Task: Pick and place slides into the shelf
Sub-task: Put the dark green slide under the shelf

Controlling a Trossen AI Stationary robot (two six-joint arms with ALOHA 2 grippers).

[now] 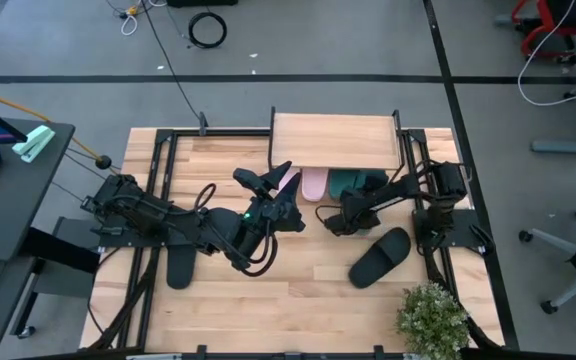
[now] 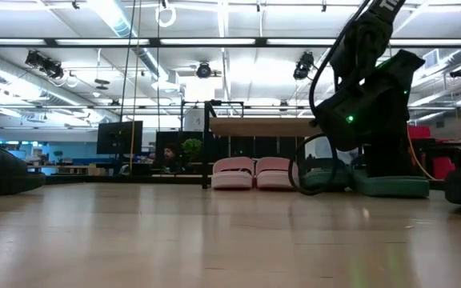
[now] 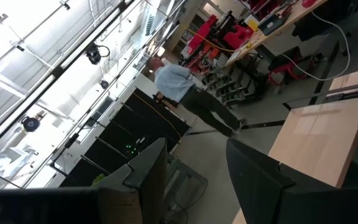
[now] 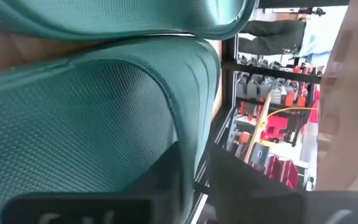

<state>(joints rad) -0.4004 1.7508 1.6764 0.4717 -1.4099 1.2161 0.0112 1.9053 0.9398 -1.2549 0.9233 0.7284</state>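
Observation:
The shelf [image 1: 336, 139] stands at the table's far edge. Beneath its near edge, two pale pink slides [image 1: 313, 184] [image 2: 254, 173] lie side by side on the tabletop, with teal slides [image 1: 354, 183] [image 2: 390, 186] to their right. One black slide [image 1: 380, 257] lies flat on the right part of the table, and another [image 1: 180, 267] lies beside the left arm. My right gripper [image 1: 340, 217] [image 4: 194, 177] sits just in front of the teal slides, shut on one. My left gripper [image 1: 270, 181] [image 3: 194, 180] hovers open by the shelf's left corner, holding nothing. My right gripper pinches a teal slide by the curved edge [image 4: 190, 140] of its dotted surface, which runs between the two fingers [image 4: 166, 174]. Whether that surface is strap or sole I cannot tell. The fingers come from the table's right side, low over the tabletop.
A potted plant [image 1: 431, 318] stands at the near right corner. Black rails [image 1: 158, 190] run along both sides of the table. Bare wood lies between the two black slides. A person [image 3: 179, 84] walks in the room beyond the table.

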